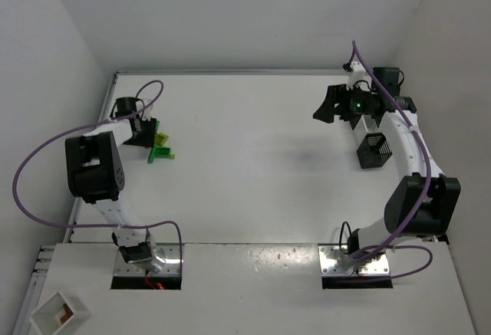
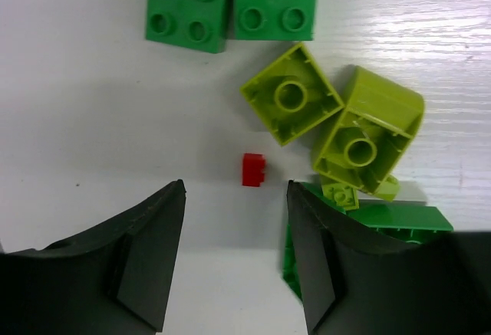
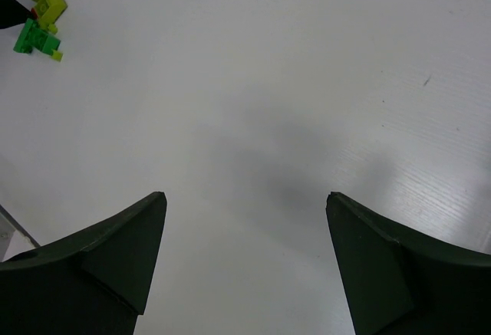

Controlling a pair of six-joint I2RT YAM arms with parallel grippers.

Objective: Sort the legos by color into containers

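The legos lie in a loose cluster at the table's left. In the left wrist view, two dark green bricks sit at the top. Two lime bricks lie upside down on the right, with a tiny lime piece below them. A tiny red brick rests on the table just ahead of my left gripper, which is open with nothing between its fingers. A green piece is partly hidden under the right finger. My right gripper hangs open over bare table. A black slatted container stands beside the right arm.
A white square box sits at the near left corner, off the main table. The right wrist view shows the lego cluster far off at its top left. A purple cable loops beside each arm.
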